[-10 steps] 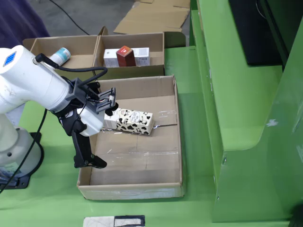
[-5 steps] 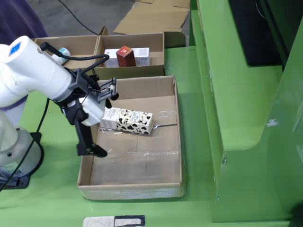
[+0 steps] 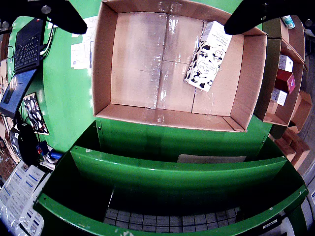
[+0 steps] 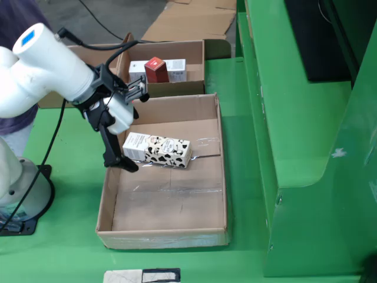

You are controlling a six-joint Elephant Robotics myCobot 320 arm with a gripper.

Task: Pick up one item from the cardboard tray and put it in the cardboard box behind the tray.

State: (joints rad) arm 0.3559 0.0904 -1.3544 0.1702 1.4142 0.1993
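A cow-patterned carton (image 4: 158,149) lies on its side on the floor of the large open cardboard box (image 4: 162,239). In the gripper view the carton (image 3: 207,56) lies at the upper right of the box (image 3: 142,64). My gripper (image 4: 121,156) hangs over the box's left side, just left of the carton's end. Its black fingers (image 3: 64,14) stand wide apart at the top corners of the gripper view, so my gripper (image 3: 155,29) is open and empty. A smaller cardboard tray (image 4: 166,88) beyond the box holds a red box (image 4: 156,69) and white boxes.
The tray (image 3: 283,118) and its red box (image 3: 284,81) show at the right of the gripper view. A laptop (image 3: 24,54) and papers lie at the left. A tall green frame (image 4: 294,118) stands right of the box. The robot base (image 4: 23,188) is at the left.
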